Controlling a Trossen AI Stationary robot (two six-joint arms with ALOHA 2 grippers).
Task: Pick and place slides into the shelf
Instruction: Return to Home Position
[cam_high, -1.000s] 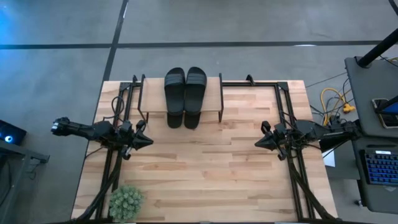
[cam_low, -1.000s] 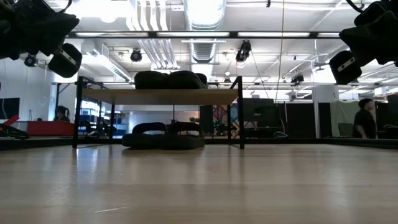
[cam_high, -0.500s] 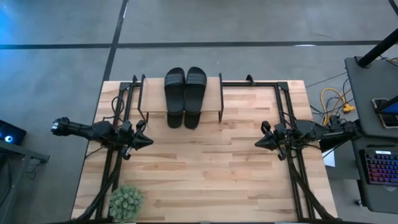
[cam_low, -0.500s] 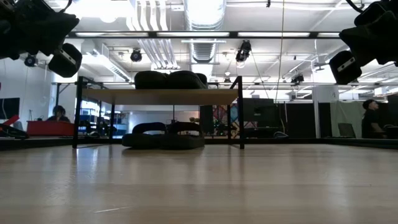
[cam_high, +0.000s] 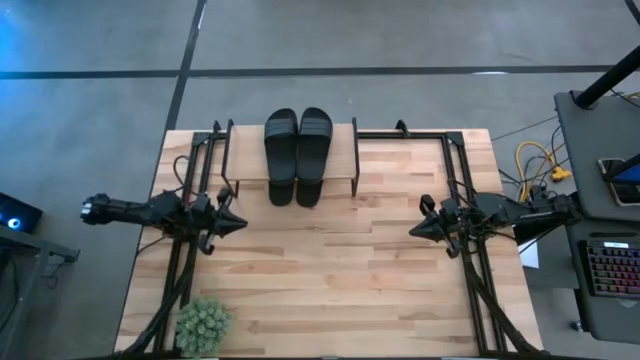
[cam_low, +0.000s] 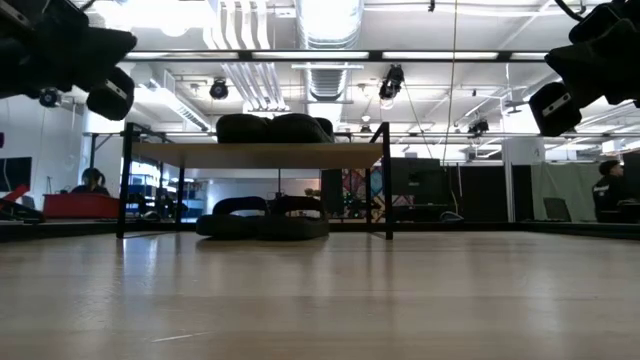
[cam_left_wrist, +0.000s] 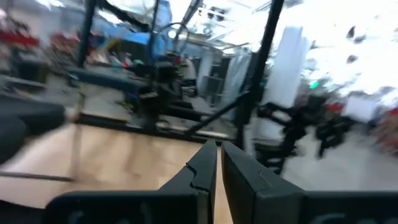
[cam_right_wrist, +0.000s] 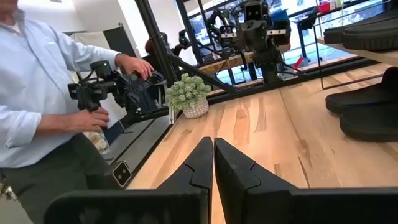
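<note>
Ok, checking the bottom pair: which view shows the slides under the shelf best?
Low view: lower slides sit unobstructed beneath the shelf. High view shows only their ends; right wrist crops them; left wrist, cannot tell.

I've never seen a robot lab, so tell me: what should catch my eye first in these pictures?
Two black slides lie on the small shelf at the table's far edge, a second pair tucked underneath. At the sides, the left dark arm moves while the right one waits, left tool and right tool shut and empty. A person with both hands on black control arms stands off the table near the potted plant.
</note>
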